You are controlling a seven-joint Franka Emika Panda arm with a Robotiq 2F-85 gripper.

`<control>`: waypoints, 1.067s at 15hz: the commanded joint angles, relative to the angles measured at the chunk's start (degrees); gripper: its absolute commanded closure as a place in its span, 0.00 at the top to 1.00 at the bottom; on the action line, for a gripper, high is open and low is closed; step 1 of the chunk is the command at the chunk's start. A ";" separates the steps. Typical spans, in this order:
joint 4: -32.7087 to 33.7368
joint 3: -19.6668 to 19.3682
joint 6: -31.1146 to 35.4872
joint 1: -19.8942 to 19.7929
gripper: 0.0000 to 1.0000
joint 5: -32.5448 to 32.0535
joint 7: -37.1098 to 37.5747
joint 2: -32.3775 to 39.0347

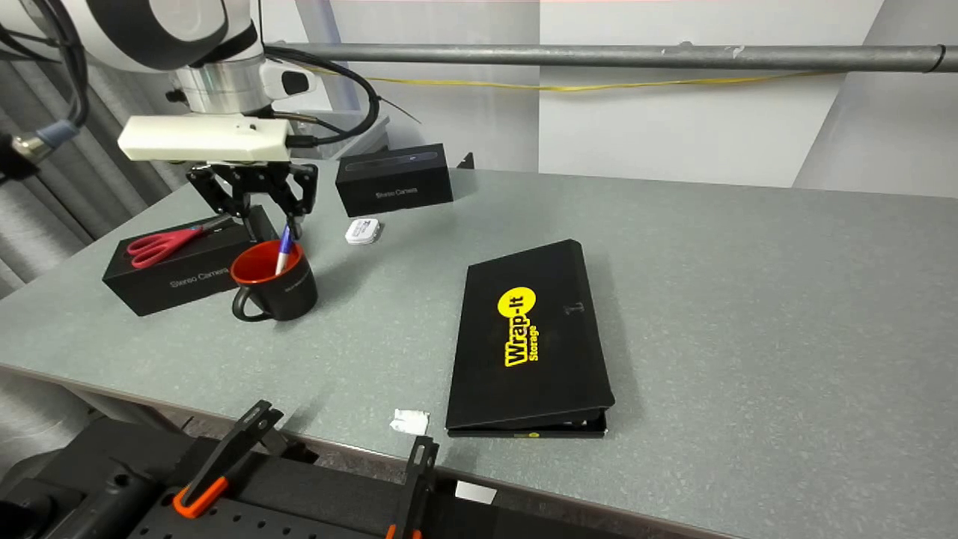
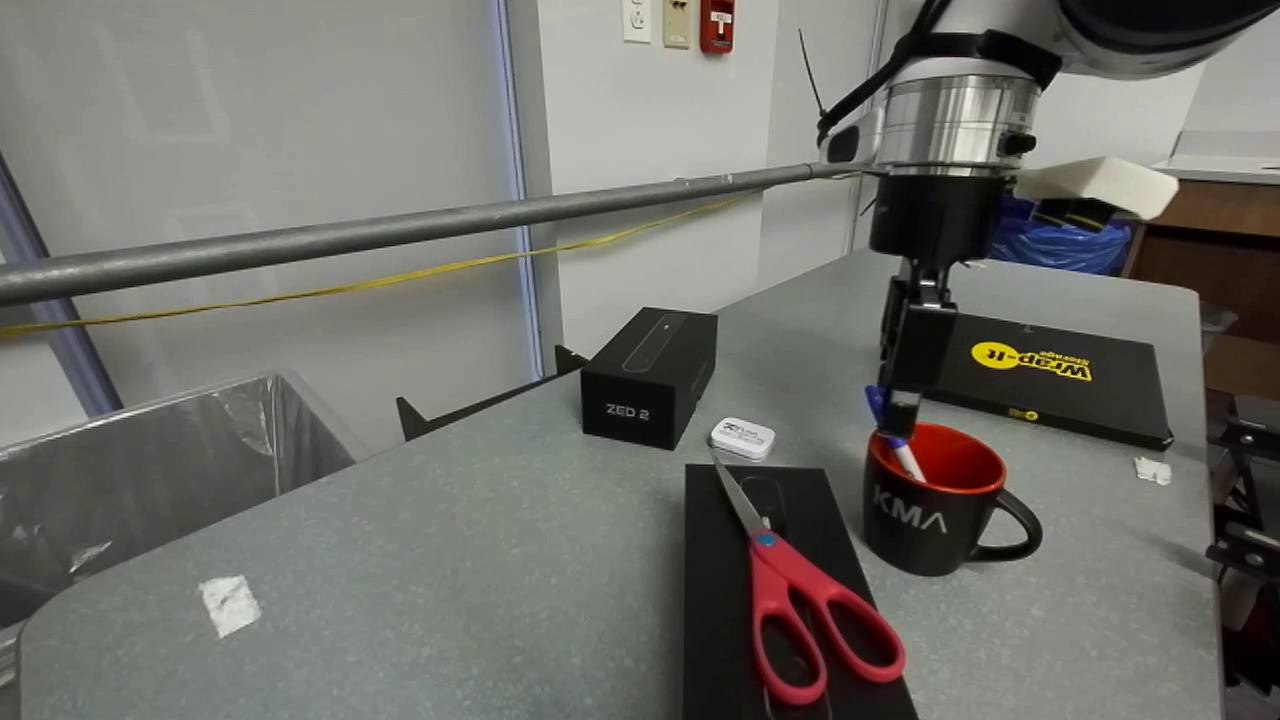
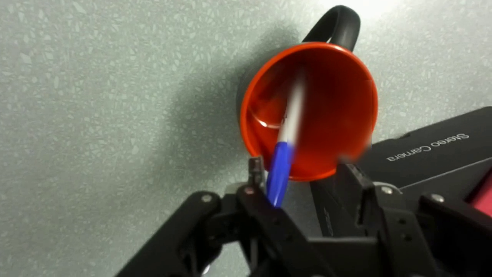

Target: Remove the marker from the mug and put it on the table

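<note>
The mug (image 1: 288, 296) is black outside and red inside. It stands upright on the grey table and also shows in an exterior view (image 2: 925, 530) and the wrist view (image 3: 346, 92). The marker, white with a blue cap (image 3: 280, 169), leans in the mug, cap end up above the rim. It shows in both exterior views (image 1: 283, 258) (image 2: 906, 460). My gripper (image 3: 300, 163) is open just above the mug, pointing down (image 1: 275, 230). The blue cap lies between the fingers, close beside one finger, with a wide gap to the other. Whether that finger touches it, I cannot tell.
Red-handled scissors (image 2: 800, 610) lie on a black box (image 1: 176, 281) beside the mug. Another black box (image 1: 394, 180) and a small white case (image 1: 363, 231) stand behind. A flat black Wrap-It box (image 1: 531, 344) lies farther along. Clamps (image 1: 232, 457) sit by the table edge.
</note>
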 commanded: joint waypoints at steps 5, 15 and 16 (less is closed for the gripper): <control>1.29 1.71 2.02 -1.77 0.00 6.31 -2.55 0.16; 0.27 -0.34 -8.62 -2.32 0.02 12.37 -6.84 -15.25; 0.56 -1.76 -11.09 -2.15 0.02 10.92 -5.90 -17.55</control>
